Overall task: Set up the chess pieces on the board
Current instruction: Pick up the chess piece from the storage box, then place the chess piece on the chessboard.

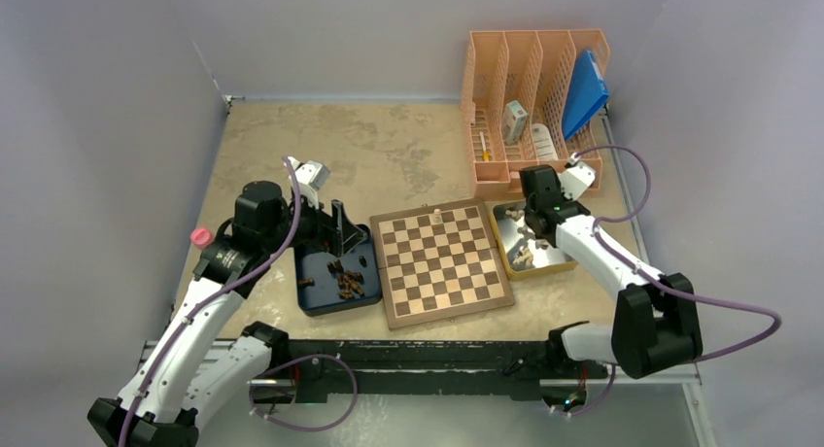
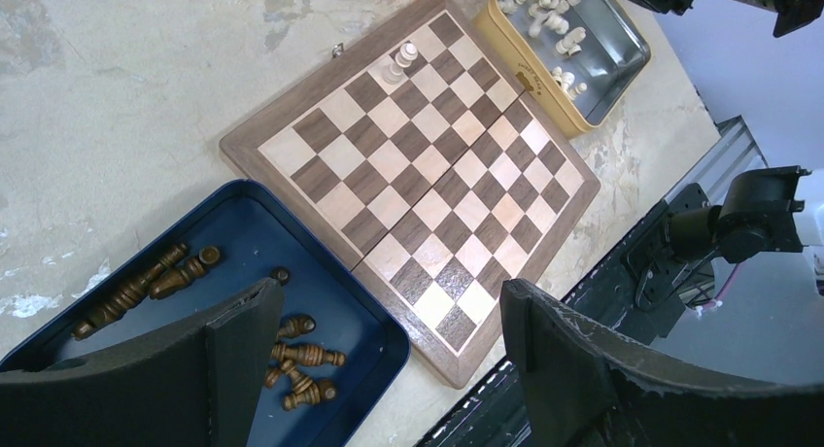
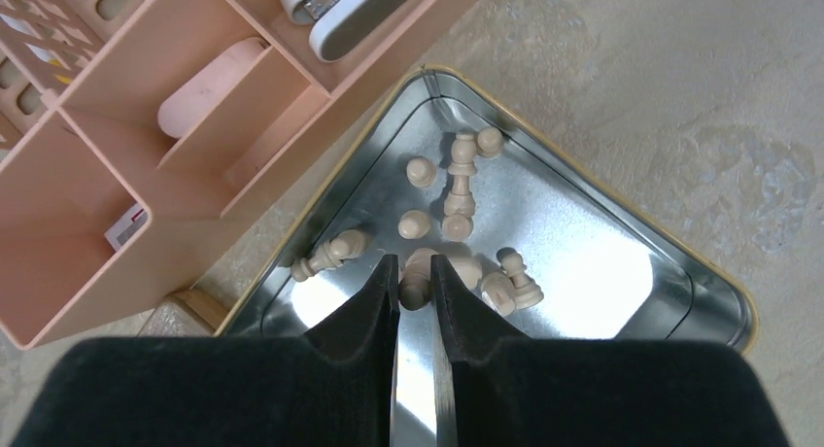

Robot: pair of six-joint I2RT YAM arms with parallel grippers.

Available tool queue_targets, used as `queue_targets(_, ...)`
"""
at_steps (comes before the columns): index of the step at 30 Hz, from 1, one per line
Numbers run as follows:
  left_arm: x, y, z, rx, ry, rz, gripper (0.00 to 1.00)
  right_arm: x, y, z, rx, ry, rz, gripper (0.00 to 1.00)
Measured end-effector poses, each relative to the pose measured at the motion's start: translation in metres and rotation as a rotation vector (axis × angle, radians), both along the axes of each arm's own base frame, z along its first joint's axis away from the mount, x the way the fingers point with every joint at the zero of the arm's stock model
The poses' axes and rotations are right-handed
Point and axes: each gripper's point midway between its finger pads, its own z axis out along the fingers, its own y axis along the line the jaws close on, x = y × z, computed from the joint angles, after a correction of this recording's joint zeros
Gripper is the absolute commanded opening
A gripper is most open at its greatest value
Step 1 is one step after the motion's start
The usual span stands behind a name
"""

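The board (image 1: 442,262) lies flat at mid-table, with one pale chess piece (image 2: 400,63) upright on its far row. Several dark chess pieces (image 2: 146,282) lie tumbled in the dark blue tray (image 1: 316,296) to the board's left. My left gripper (image 2: 387,296) hangs open above that tray and the board's far left corner, holding nothing. Right of the board, pale chess pieces (image 3: 457,189) lie in the yellow tray (image 3: 602,253). Down in this tray, my right gripper (image 3: 414,272) is shut on one pale piece (image 3: 416,282).
A peach desk organiser (image 1: 534,97) with a blue folder (image 1: 585,92) stands just behind the yellow tray, close to the right arm. A small pink object (image 1: 200,237) sits at the table's left edge. Walls close in the table at the left and back.
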Motion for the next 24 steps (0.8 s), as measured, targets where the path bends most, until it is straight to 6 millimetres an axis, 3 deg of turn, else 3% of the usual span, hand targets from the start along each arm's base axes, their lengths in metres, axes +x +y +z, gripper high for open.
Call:
queue_targets(11, 0.001, 0.0, -0.002, 0.003, 0.007, 0.0, 0.83, 0.002, 0.012, 0.033, 0.017, -0.064, 0.129, 0.02)
queue_targets(18, 0.001, 0.0, -0.002, 0.003, 0.008, 0.0, 0.83, 0.005, 0.042, 0.044, 0.089, -0.087, 0.32, 0.02)
queue_targets(24, 0.001, 0.0, -0.002, 0.003, 0.008, 0.0, 0.83, -0.001, 0.089, 0.052, 0.156, -0.106, 0.505, 0.04)
